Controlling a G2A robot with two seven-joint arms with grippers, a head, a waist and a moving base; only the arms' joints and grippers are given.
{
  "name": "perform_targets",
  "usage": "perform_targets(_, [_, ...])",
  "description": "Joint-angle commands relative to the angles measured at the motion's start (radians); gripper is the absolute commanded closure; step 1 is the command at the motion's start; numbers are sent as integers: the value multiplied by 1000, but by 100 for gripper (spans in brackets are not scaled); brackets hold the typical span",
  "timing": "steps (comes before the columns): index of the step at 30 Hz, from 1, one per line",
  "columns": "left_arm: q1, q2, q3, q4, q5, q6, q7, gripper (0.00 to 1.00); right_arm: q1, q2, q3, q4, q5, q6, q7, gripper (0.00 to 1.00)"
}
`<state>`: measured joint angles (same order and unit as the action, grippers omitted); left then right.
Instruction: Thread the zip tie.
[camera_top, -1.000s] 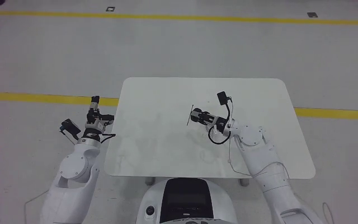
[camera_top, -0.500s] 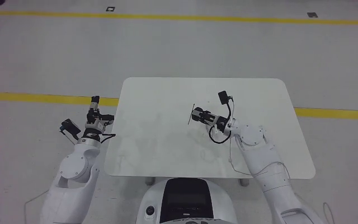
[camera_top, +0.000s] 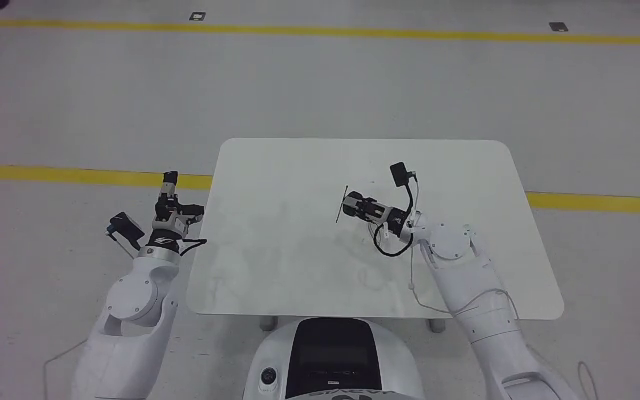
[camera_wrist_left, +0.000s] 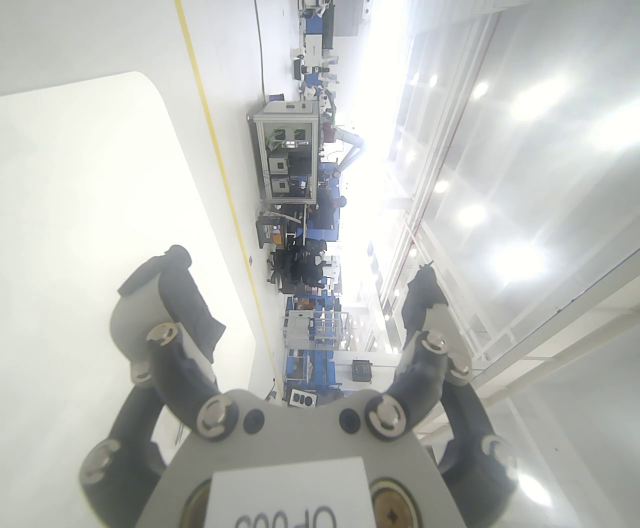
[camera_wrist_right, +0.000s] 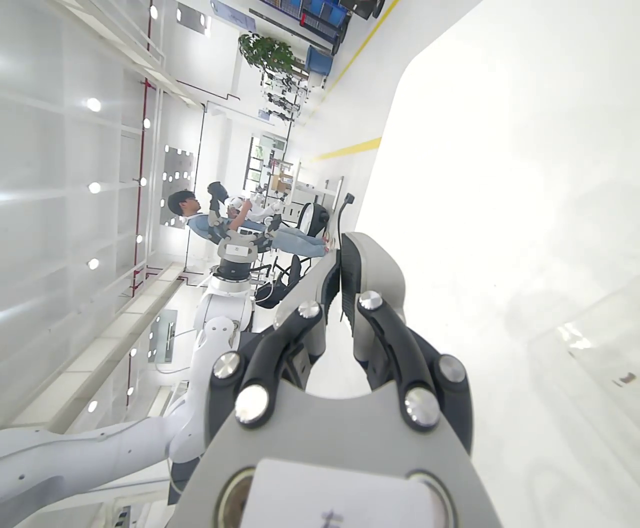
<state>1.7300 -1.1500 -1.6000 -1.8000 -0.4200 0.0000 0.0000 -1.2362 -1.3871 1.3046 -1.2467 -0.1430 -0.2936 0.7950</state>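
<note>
Zip tie (camera_top: 341, 203) is a thin black strip pinched in the right tool (camera_top: 345, 207) over the table (camera_top: 280, 180), a little left of the table's middle. From above, its long axis runs roughly from the robot's side toward the far side, slanting slightly and lying across the direction in which the tool points. One end sticks out beyond the fingers on the far side and the other on the near side. In the right wrist view the zip tie (camera_wrist_right: 343, 217) rises out of the closed fingertips and ends in a small, wider black head, with the pale floor (camera_wrist_right: 500, 150) behind it. The strip does not touch the table. A white label (camera_wrist_right: 330, 500) with dark print sits on the base plate of the right tool (camera_wrist_right: 340, 250). Another label (camera_wrist_left: 295, 495) sits on the left tool (camera_wrist_left: 300, 262), and both are cut off by the picture's edge. The right tool's jaws are pressed together on the strip, with the ribbed pads meeting. The left tool (camera_top: 170, 180) is just off the table's left edge, pointing away from the robot. Its two fingers are spread wide apart and grip nothing, and one finger (camera_wrist_left: 165, 285) shows against the table (camera_wrist_left: 75, 175).
</note>
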Motion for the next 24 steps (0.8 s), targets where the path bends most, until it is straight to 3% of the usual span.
perform_targets(1, [0,0,0,0,0,0,0,0,0,0,0,0,0,0,0,100])
perform_targets(6, [-4,0,4,4,10,-5,-12,0,0,0,0,0,0,0,0,100])
perform_targets(9, [-10,0,6,25,19,-40,-54,0,-11,-1,-7,-14,9,2,-23,100])
perform_targets(14, [-12,3,2,69,27,-112,-172,0,-26,-2,-25,-32,50,6,-69,100])
perform_targets(18, [-16,8,-22,81,-1,-110,-276,0,-32,-3,-45,-37,46,32,-117,100])
perform_targets(24, [-15,10,-33,82,17,-117,-272,0,-34,-3,-45,-44,47,38,-131,100])
